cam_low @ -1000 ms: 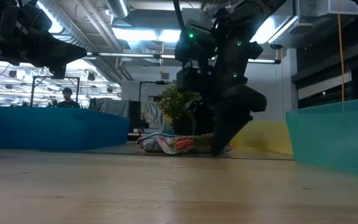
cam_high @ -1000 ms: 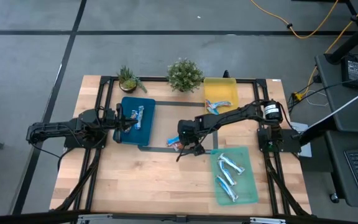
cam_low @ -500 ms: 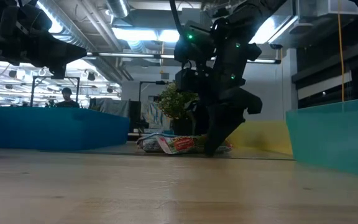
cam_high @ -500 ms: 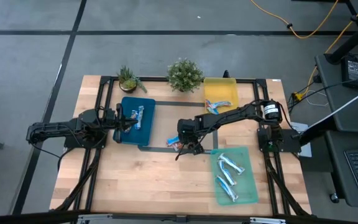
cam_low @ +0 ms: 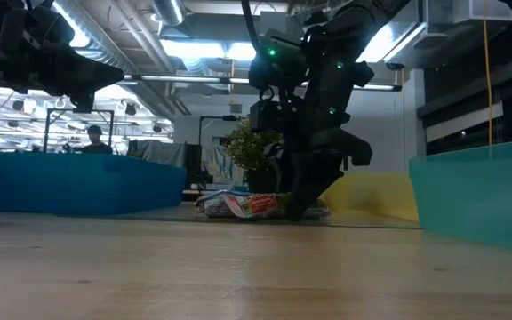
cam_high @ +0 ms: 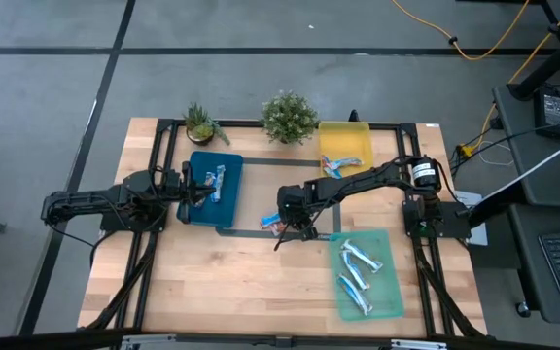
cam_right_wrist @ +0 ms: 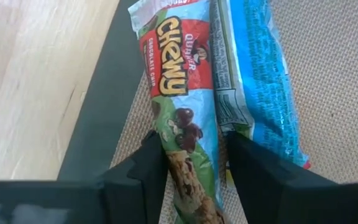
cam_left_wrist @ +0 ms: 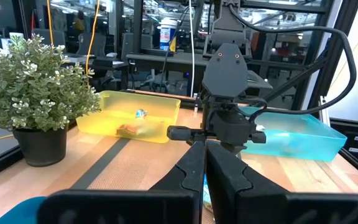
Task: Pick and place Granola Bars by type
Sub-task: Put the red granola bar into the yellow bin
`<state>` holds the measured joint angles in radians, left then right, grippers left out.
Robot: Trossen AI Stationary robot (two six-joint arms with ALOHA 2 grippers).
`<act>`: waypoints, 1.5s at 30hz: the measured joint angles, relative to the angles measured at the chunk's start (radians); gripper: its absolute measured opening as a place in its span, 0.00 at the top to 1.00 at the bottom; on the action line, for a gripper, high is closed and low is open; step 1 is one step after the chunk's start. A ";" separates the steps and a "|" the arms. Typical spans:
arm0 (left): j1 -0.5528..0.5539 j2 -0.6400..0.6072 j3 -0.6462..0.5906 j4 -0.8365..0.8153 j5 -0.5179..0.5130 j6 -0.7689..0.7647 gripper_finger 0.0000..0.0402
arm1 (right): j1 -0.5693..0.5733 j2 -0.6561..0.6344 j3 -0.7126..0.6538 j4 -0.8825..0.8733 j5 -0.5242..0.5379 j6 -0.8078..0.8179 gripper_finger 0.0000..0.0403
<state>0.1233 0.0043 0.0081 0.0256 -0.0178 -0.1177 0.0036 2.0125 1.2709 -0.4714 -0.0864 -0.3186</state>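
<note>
Two Granola Bars lie side by side at the table's middle (cam_high: 274, 224): one with a red, green and blue Chewy wrapper (cam_right_wrist: 179, 118), and a plain blue one (cam_right_wrist: 263, 93) beside it. My right gripper (cam_high: 295, 227) reaches down over them, and its fingers have closed in on the Chewy bar. My left gripper (cam_high: 200, 191) hovers shut over the blue tray (cam_high: 224, 210), holding nothing. More bars lie in the blue tray (cam_high: 217, 181), the yellow tray (cam_high: 343, 163) and the green tray (cam_high: 358, 259). My right gripper has the Chewy bar's two long edges (cam_right_wrist: 164, 146) between its two fingers, near the bar's end closest to the wrist. The fingers (cam_right_wrist: 143, 167) come from above, slanting down, and lie along the bar's sides. The bar lies flat on the mat, with the blue bar's white seam flap (cam_right_wrist: 224, 118) against the other finger.
Two potted plants (cam_high: 289, 117) (cam_high: 202, 123) stand at the far edge. The yellow tray (cam_high: 344, 136) is far right and the green tray (cam_high: 389, 292) near right. A dark tape strip (cam_right_wrist: 107, 106) runs beside the bars. Bare wood lies along the near side (cam_high: 241, 282).
My right gripper's fingers have drawn together around the Chewy bar, from wide open to close against its edges, and it has shifted slightly toward the bars. Both bars stay where they lay. My left arm has kept still.
</note>
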 joint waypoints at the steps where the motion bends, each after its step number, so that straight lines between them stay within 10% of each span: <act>1: 0.000 0.000 0.000 0.000 0.000 0.000 0.98 | 0.000 0.000 0.000 -0.003 0.000 0.000 0.60; 32: 0.000 0.000 0.000 0.000 0.000 0.000 0.97 | -0.021 0.002 0.246 -0.329 -0.051 -0.033 0.80; 45: 0.000 0.000 0.000 0.000 0.000 0.000 0.97 | -0.033 0.001 0.142 -0.273 -0.124 0.000 0.47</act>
<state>0.1233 0.0040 0.0081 0.0255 -0.0177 -0.1177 -0.0296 2.0132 1.4128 -0.7446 -0.2106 -0.3191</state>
